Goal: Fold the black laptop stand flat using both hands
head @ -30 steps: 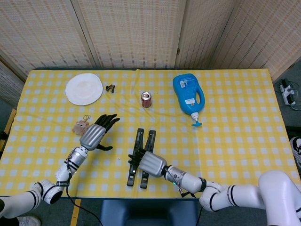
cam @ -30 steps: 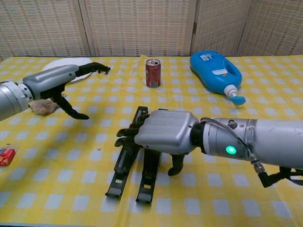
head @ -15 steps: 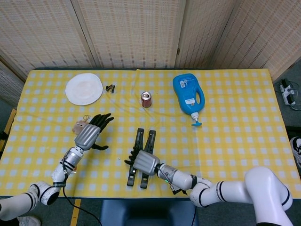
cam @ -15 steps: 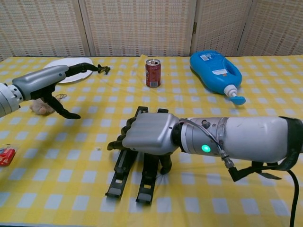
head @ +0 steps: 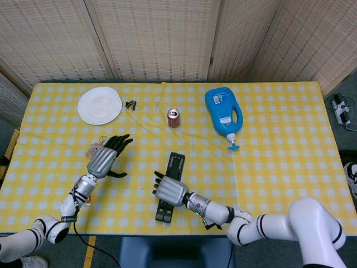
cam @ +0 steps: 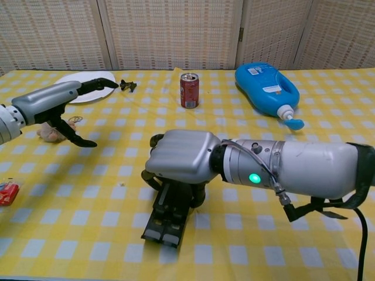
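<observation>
R fingers [cam: 153, 175] grip stand [head: 174, 167] | can [head: 173, 118], bottle [head: 223, 114] behind

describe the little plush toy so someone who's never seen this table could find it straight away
Start at the white plate in the table's far left corner and come toward the near edge, to the left robot hand. The plush toy lies just left of that hand's palm, half hidden by it. It is the only soft, tan, fuzzy thing here, with a thin ring attached; its neighbours are hard plastic or metal.
</observation>
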